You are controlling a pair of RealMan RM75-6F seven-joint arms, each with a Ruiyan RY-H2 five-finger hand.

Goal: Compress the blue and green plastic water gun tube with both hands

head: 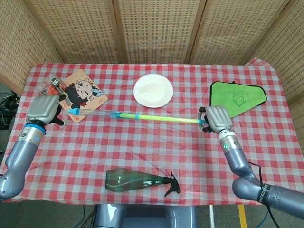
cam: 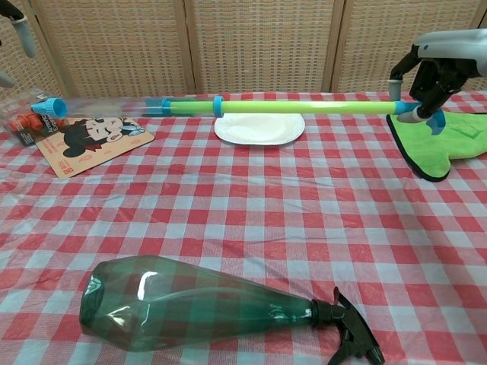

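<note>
The water gun tube (head: 152,117) hangs level above the table, held up at one end. It has a blue nozzle cap (head: 72,112), a clear barrel, a blue collar and a long green rod (cam: 304,107). My right hand (head: 216,118) grips the blue handle at its right end; the chest view shows that hand (cam: 437,72) wrapped around that end. Just left of the nozzle cap is my left hand (head: 43,109), fingers apart and holding nothing, with a small gap to the tube. Only its fingertips (cam: 20,34) show at the chest view's top left.
A white plate (head: 153,90) lies behind the tube's middle. A green cloth (head: 236,97) is at the back right. A green spray bottle (head: 140,180) lies on its side near the front edge. A cartoon card (head: 83,90) and a small packet (head: 50,86) sit at the back left.
</note>
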